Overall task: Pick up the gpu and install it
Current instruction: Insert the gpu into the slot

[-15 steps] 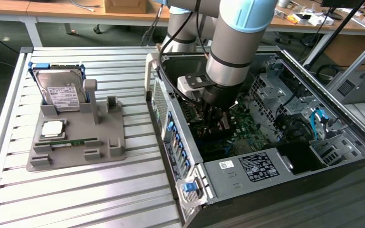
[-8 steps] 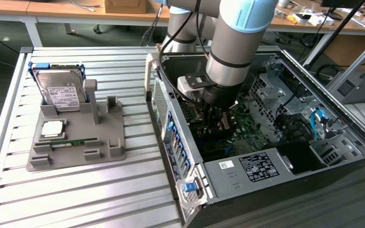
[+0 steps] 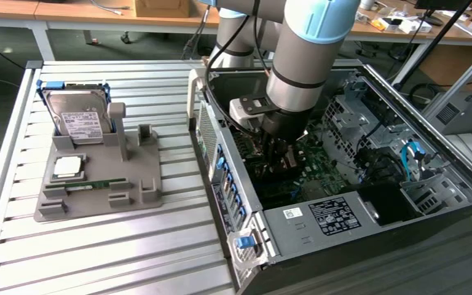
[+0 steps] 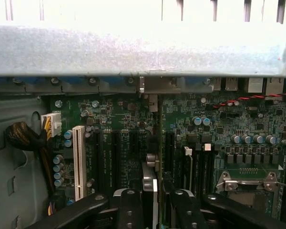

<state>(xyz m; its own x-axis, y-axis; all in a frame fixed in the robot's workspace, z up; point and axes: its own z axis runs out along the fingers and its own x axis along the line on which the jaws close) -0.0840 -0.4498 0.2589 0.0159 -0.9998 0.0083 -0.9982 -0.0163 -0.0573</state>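
In the wrist view the gpu [image 4: 160, 138] is seen edge-on as a thin dark board. It stands upright over the motherboard's expansion slots [image 4: 109, 152], and its metal bracket end [image 4: 150, 90] reaches the case's rear wall. My gripper [image 4: 156, 200] is shut on it, with a black finger [image 4: 131, 207] on each side. In the exterior view the gripper [image 3: 284, 150] is lowered deep inside the open computer case [image 3: 219, 160], just above the motherboard [image 3: 322, 166]. Whether the card's edge sits in a slot is hidden.
A white slot [image 4: 78, 162] and yellow-black cables [image 4: 26, 138] lie beside the card. Outside the case, a grey fixture [image 3: 96, 196] on the slatted table holds a hard drive [image 3: 80, 120], a processor [image 3: 66, 166] and a green memory stick [image 3: 88, 183]. Drive cages [image 3: 359, 117] crowd the case's far side.
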